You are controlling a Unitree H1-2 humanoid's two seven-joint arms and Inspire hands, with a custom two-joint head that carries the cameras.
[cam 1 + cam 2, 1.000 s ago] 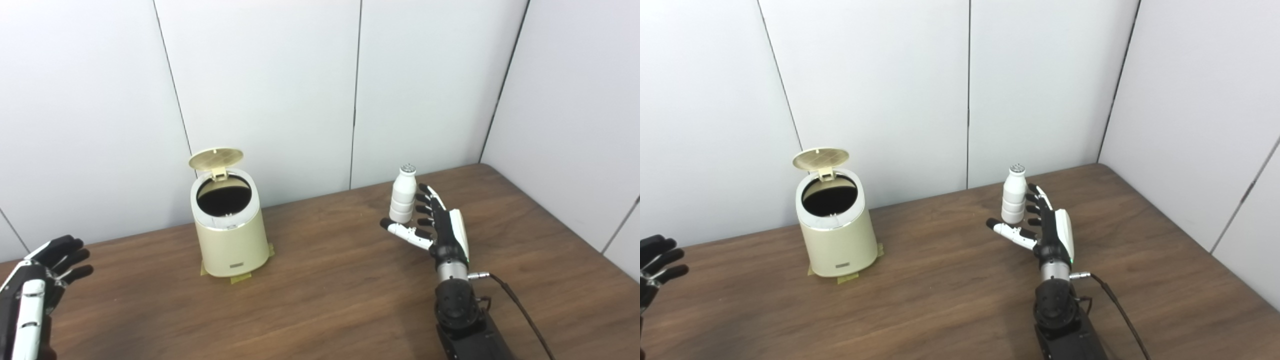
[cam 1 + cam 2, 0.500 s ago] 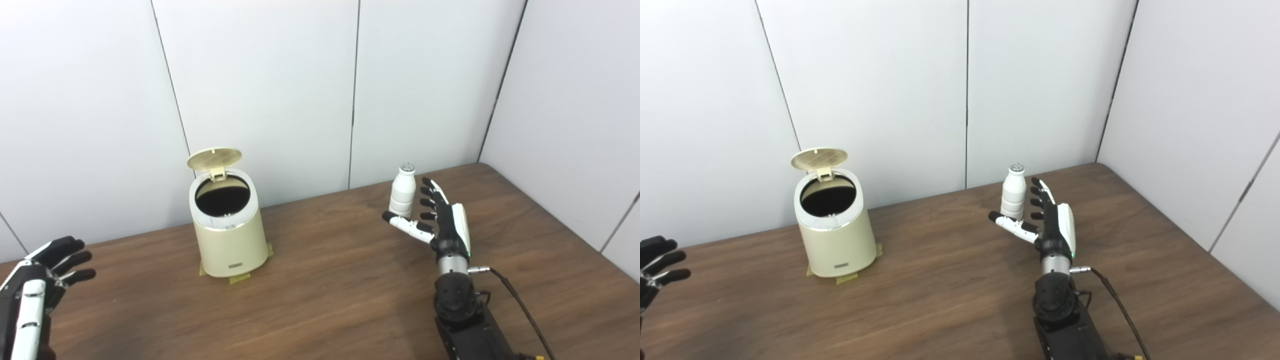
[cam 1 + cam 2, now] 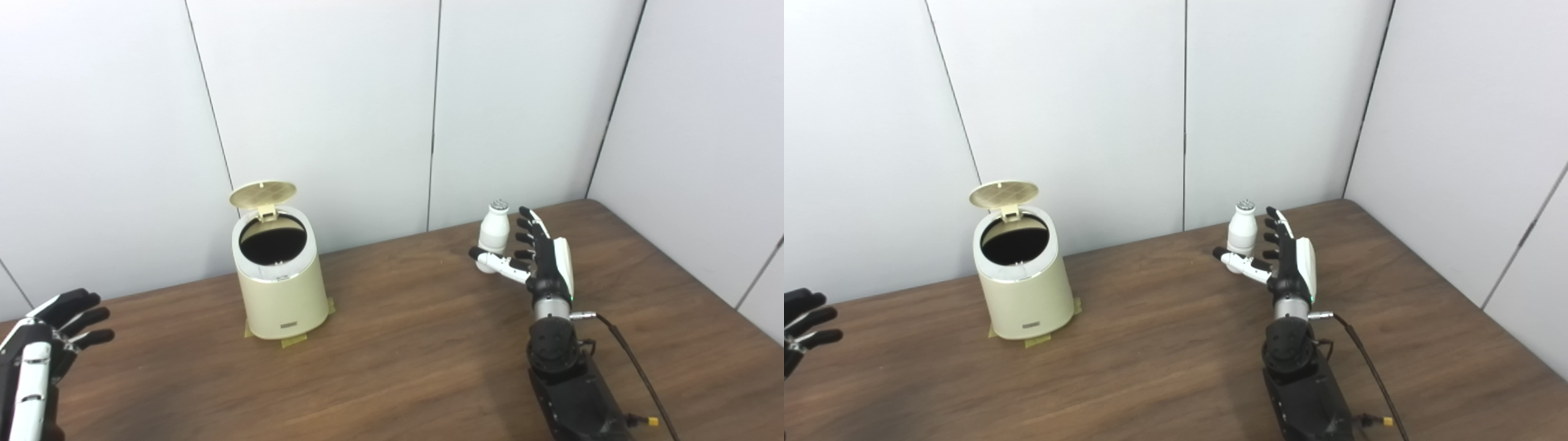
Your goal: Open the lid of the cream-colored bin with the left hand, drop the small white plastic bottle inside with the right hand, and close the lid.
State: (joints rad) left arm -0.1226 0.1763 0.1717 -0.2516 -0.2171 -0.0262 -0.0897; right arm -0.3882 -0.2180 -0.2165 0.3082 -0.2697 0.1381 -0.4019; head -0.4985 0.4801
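The cream-colored bin [image 3: 278, 288] stands on the wooden table [image 3: 404, 343] left of centre, its round lid [image 3: 263, 193] tipped up and back, the dark inside showing. The small white plastic bottle [image 3: 493, 229] stands upright at the back right, near the wall. My right hand [image 3: 539, 257] is open right beside it, fingers spread to the bottle's right and the thumb crossing in front of its base; whether they touch it I cannot tell. My left hand [image 3: 43, 343] is open at the lower left edge, far from the bin.
White wall panels close off the back and right side of the table. Yellow tape [image 3: 294, 340] sticks out under the bin's base. A black cable [image 3: 631, 367] trails from my right wrist over the tabletop.
My right hand has reached farther forward, so the bottle now sits between its thumb and fingers. The bin, lid and left hand have stayed put.
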